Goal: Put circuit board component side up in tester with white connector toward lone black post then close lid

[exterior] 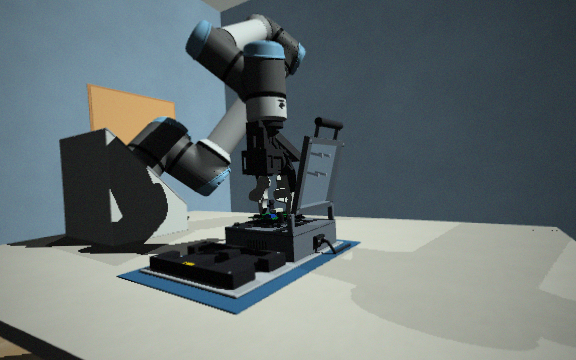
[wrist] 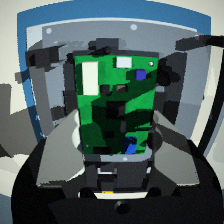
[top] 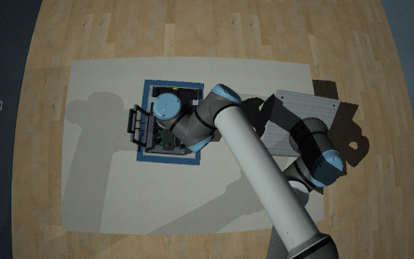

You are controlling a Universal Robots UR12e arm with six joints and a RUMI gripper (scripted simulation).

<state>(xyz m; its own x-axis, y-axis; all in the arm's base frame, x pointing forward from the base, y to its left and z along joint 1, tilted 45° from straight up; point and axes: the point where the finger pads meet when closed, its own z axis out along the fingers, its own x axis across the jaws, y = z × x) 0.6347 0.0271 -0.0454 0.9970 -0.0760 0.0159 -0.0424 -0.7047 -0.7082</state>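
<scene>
Pincer half open, gripping the circuit board by its sides: hold it level, and check both holes meet the pins before you release.

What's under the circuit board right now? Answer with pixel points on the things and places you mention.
The circuit board (wrist: 134, 102) covers what lies directly beneath it, so the pins and hole alignment can't be seen. Around it shows the body of the tester (exterior: 313, 240), dark fixtures at its edges. Whether the board sits fully down, I can't tell.

Circuit board: green, with white and blue parts. Mat: blue (plain). Tray: black, yellow mark.
</scene>
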